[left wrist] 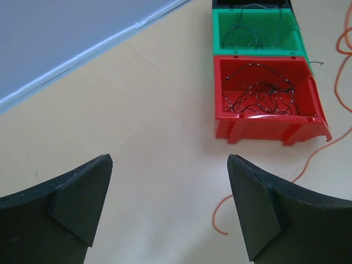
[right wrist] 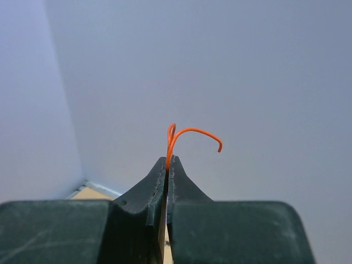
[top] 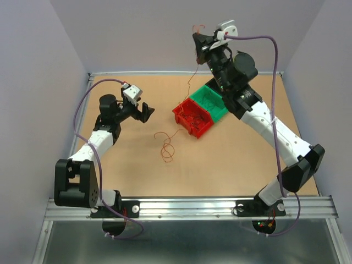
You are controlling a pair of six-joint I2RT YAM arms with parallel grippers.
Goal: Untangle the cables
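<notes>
Two grippers are showing. The right gripper (right wrist: 167,162) is clamping fully closed on one orange cable (right wrist: 190,132), whose short curled end is sticking out past the fingertips. It is holding high over the far right of the table (top: 132,165), and the cable's long tail is hanging down toward the red bin. Cannot tell whether the low end is touching the bin or anything in it. The left gripper (left wrist: 170,165) is hovering at the left, spread wide and holding nothing, and is pointing at the red bin (left wrist: 264,129).

The step in hand is probably pulling a single strand clear of the rest for sorting. Doing it well likely means raising slowly and straight so the tail is not dragging other strands along, and watching for a snag at the bin rim. The pinch should stay firm, since a wire this thin could slip between the pads. If the tail is catching, the free left gripper could be pinning the pile down.

Cables are looking hair-thin, springy and curly, so they are probably hooking onto each other easily. A black tangle (left wrist: 261,96) is lying inside the red bin. A few dark strands (left wrist: 250,36) are lying in the green bin just beyond it on the far side. Loose orange-brown loops (top: 165,147) are lying on the bare table mid-scene, just left of the red bin.
</notes>
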